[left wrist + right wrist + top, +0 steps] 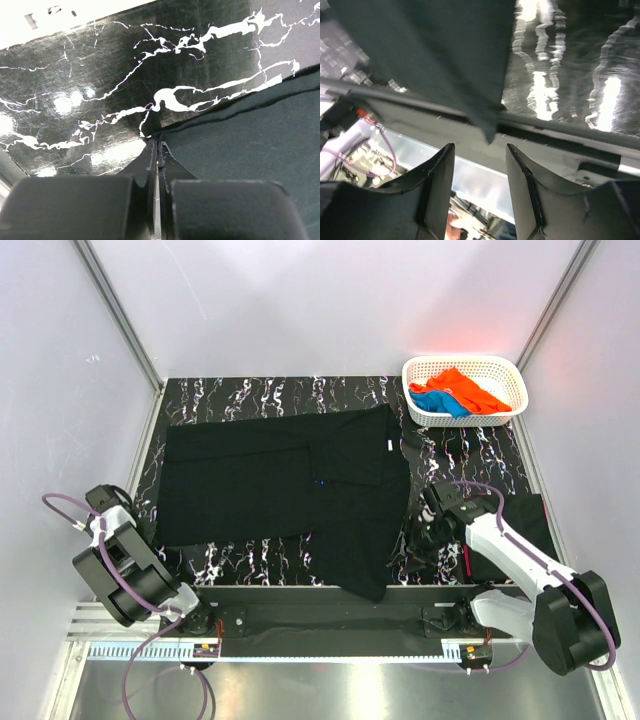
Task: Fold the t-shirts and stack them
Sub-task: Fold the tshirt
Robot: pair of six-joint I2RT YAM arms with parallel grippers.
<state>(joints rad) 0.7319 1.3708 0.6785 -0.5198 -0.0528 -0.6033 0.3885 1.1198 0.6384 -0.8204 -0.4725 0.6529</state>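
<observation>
left pincer [155, 147] is pressed together, pinching the near-left corner of the black t-shirt [270, 480], which lies spread flat on the desk [460, 455]. right pincer [480, 150] is spread wide and empty, just short of the shirt's overhanging corner.

Black t-shirt [270, 480]: matt cloth, soft, lightly creased. Table [465, 452]: glossy black top with white marble-like veining, strong glare. Basket [500, 365]: smooth white plastic lattice. Orange t-shirt [465, 387] and blue t-shirt [440, 403]: matt cloth. Near-edge sheet [350, 690]: brushed metal, dull sheen.
</observation>
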